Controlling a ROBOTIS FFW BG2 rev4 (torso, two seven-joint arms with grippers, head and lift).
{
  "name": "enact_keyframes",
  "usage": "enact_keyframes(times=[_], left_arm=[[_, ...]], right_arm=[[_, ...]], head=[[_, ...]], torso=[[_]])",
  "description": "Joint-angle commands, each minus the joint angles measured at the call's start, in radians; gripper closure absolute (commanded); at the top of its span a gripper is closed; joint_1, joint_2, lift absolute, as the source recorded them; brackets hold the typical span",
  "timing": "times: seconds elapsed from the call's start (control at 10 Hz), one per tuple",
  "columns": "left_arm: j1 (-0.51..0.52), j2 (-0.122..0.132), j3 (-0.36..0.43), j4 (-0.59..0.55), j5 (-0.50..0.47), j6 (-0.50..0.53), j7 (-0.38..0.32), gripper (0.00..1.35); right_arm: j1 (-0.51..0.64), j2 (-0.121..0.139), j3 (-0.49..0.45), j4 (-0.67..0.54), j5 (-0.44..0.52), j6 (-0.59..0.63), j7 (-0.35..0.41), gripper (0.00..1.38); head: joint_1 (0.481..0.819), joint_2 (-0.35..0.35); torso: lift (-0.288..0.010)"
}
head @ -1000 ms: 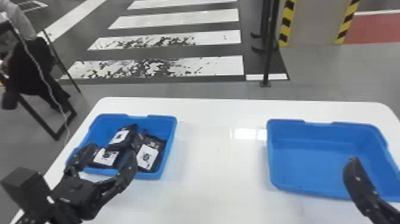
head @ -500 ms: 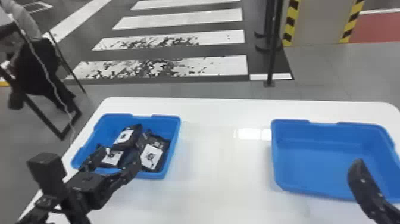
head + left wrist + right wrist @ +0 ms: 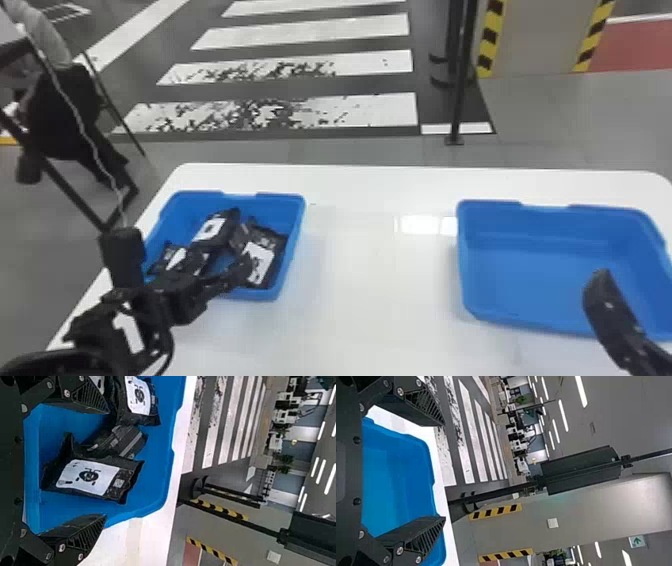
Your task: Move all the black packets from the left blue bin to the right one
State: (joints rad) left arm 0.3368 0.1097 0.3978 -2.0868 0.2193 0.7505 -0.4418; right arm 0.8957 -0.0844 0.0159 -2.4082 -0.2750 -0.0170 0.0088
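The black packets [image 3: 212, 232] lie in a heap in the left bin [image 3: 298, 230]. The right packet [image 3: 128, 479] has its white label [image 3: 105, 483] facing up. It looks light and soft, and its shiny skin may slip. Its thin ends would likely fold, so the fat middle is the best place to grab, with one finger on each long side and a gentle squeeze. The left claw [image 3: 106, 464] is wide and holds nothing, over the near part of the left bin. The right bin [image 3: 525, 275], where they should go, sits on the same table [image 3: 380, 310]. The right claw [image 3: 443, 471] is wide too, with nothing in it, by that bin's near side.
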Motion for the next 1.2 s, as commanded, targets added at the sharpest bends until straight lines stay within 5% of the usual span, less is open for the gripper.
enact_keyframes(times=[0.0, 0.2, 0.6, 0.9, 1.1], left_arm=[[-0.062, 0.021, 0.001, 0.053, 0.0, 0.086, -0.005, 0.23], [-0.14, 0.053, -0.011, 0.132, 0.006, 0.167, -0.04, 0.24], [-0.246, 0.079, -0.041, 0.201, 0.054, 0.329, -0.072, 0.3], [-0.271, 0.091, -0.061, 0.208, 0.09, 0.356, -0.089, 0.83], [-0.3, 0.108, -0.083, 0.252, 0.026, 0.393, -0.133, 0.82]], right_arm=[[-0.002, 0.0, 0.0, -0.001, -0.004, 0.007, 0.002, 0.2], [-0.005, 0.0, 0.0, 0.002, -0.008, 0.01, 0.005, 0.2], [-0.01, 0.0, 0.002, 0.012, -0.016, 0.012, 0.011, 0.21], [-0.015, 0.0, 0.004, 0.016, -0.026, 0.015, 0.014, 0.21], [-0.015, 0.0, 0.006, 0.021, -0.036, 0.017, 0.014, 0.21]], head=[[0.695, 0.19], [0.695, 0.194], [0.695, 0.173], [0.695, 0.131], [0.695, 0.126]], torso=[[-0.145], [-0.145], [-0.145], [-0.145], [-0.145]])
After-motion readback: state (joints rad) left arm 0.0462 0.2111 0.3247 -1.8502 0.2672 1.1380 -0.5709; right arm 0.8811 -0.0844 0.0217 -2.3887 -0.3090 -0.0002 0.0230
